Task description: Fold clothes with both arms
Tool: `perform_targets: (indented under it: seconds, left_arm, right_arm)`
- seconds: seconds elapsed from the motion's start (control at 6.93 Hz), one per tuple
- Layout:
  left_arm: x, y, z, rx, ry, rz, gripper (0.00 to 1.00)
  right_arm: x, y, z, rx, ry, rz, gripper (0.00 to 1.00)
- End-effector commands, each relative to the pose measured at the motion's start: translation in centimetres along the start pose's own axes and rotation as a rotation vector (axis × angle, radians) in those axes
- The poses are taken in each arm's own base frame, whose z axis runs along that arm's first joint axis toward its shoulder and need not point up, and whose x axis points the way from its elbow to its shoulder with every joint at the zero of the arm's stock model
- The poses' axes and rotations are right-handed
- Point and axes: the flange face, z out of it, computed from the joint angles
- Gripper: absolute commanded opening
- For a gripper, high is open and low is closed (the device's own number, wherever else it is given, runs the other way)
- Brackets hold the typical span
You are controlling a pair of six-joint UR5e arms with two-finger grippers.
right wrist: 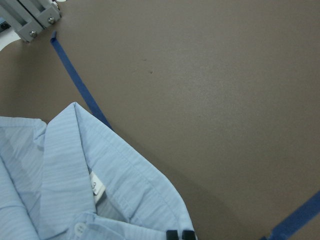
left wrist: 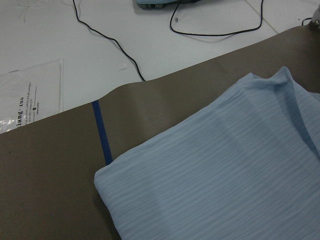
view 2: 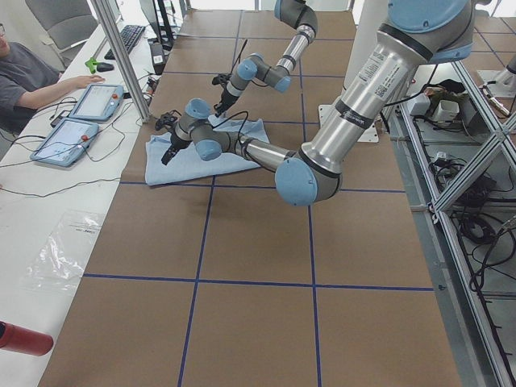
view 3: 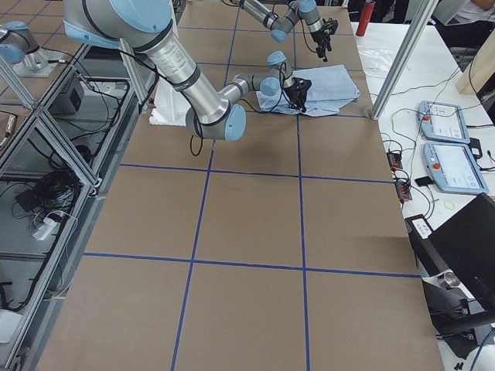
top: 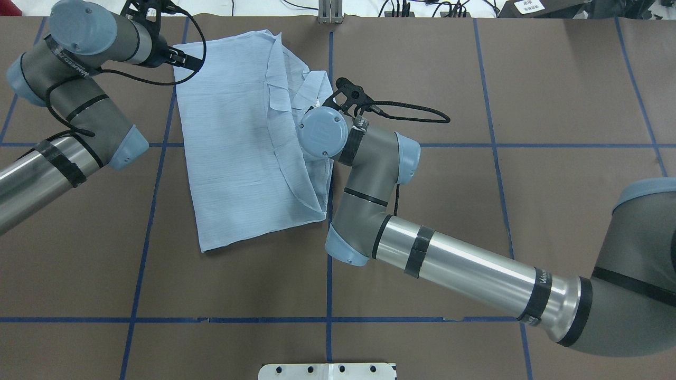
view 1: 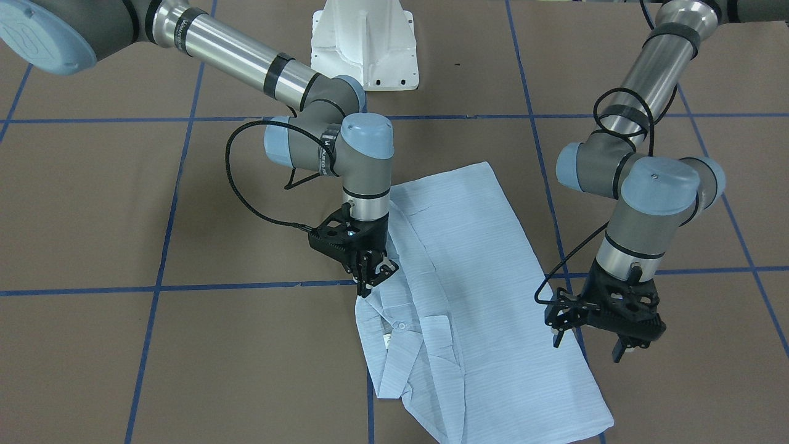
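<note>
Pale-blue shirt (view 1: 481, 277) lies partly folded on the brown table (view 1: 92, 216), collar end away from the robot. I see the right claw (view 1: 370, 280) pinched closed on the shirt edge near the collar. The left claw (view 1: 588, 346) is spread wide and empty over the opposite edge.

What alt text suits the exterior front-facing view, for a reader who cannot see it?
A pale-blue shirt lies partly folded on a brown table with blue tape lines. The right gripper, on the view's left, pinches its edge near the collar; the left gripper hangs open over the opposite edge.
</note>
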Motion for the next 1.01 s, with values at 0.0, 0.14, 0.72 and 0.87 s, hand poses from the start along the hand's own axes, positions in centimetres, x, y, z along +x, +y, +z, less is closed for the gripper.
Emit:
perform_targets:
  seconds: [0.0,0.14,0.72,0.87]
  left_arm:
    - [0.4,-0.1,-0.3,0.006,0.007,0.003,1.00]
    - [0.4,-0.1,-0.2,0.005,0.006,0.003,1.00]
    - [0.5,0.0,-0.3,0.004,0.009,0.004,1.00]
    - [0.5,0.0,-0.3,0.004,0.011,0.006,1.00]
  right_arm:
    - [5.9,-2.3,-3.8,-0.002,0.013,-0.013,0.00]
    - [11.2,-2.3,-5.8,-0.029,-0.007,-0.032,0.00]
    - [13.0,-2.1,-6.7,-0.039,-0.015,-0.171,0.99]
    - [10.4,-1.5,-8.1,-0.040,-0.011,-0.221,1.00]
